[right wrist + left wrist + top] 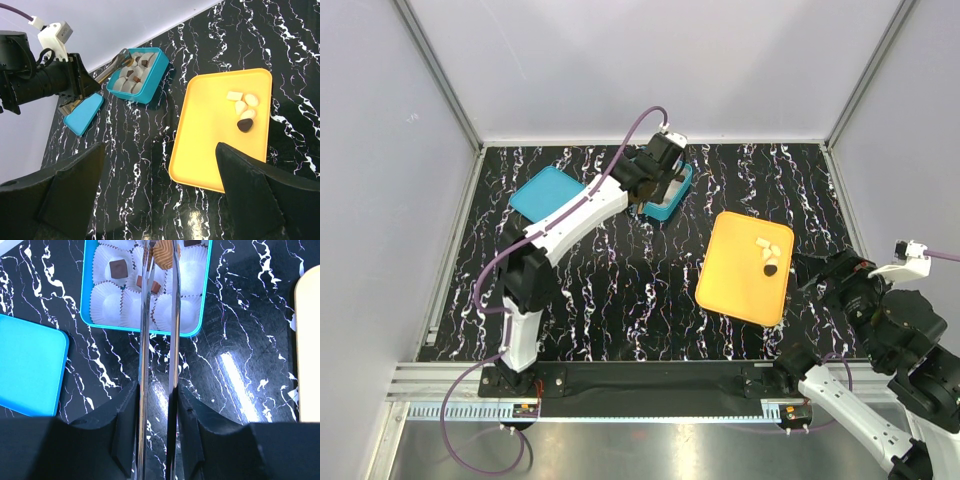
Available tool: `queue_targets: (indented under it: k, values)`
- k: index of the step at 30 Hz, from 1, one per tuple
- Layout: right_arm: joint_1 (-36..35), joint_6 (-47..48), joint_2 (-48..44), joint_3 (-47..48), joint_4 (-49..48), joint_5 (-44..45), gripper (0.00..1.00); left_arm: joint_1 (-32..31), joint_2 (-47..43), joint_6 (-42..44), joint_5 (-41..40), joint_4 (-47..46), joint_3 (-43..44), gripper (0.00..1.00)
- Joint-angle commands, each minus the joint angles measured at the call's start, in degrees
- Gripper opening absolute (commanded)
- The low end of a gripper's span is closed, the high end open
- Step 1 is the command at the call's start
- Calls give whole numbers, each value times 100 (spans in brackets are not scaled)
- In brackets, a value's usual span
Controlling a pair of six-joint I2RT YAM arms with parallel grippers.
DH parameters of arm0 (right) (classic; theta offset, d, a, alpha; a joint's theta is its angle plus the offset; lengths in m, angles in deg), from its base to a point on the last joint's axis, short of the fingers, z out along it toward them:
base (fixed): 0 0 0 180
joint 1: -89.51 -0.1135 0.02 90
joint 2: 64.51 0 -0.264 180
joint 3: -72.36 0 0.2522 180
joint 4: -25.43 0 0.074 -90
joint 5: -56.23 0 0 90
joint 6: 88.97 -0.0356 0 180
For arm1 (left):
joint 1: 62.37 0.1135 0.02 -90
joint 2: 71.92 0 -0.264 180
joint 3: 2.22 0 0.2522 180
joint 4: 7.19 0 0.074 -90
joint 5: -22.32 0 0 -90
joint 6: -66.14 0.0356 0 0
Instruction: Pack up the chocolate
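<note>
Left hand (161, 257): clamped on a tan chocolate (163, 252), upper centre of the wrist view — poised over the box (83, 290), likely to drop it into a free cup (106, 309).
Right hand (160, 150): spread wide, empty, lower right.
Tray (730, 285): five pieces (771, 268) wait — right of centre.

Table (620, 290): black top with white marble veining, spreading under the left gripper (161, 260) and to every side of it. Glare patch (235, 371) on the top, near the gripper's right. Pale grey walls (650, 60) beyond it and on both sides; metal corner posts (440, 75). Metal rail (650, 410) along the near edge, behind it.
</note>
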Motion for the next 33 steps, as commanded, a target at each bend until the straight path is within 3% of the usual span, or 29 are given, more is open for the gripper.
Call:
queue_targets:
  k: [1,33]
  values:
    - [-24,97,169,-9,-291,166,100,62,123,105,-65,-420,43,37]
    - [-33,361,292,-54,-441,333,100,97,440,17,199,-535,8,44]
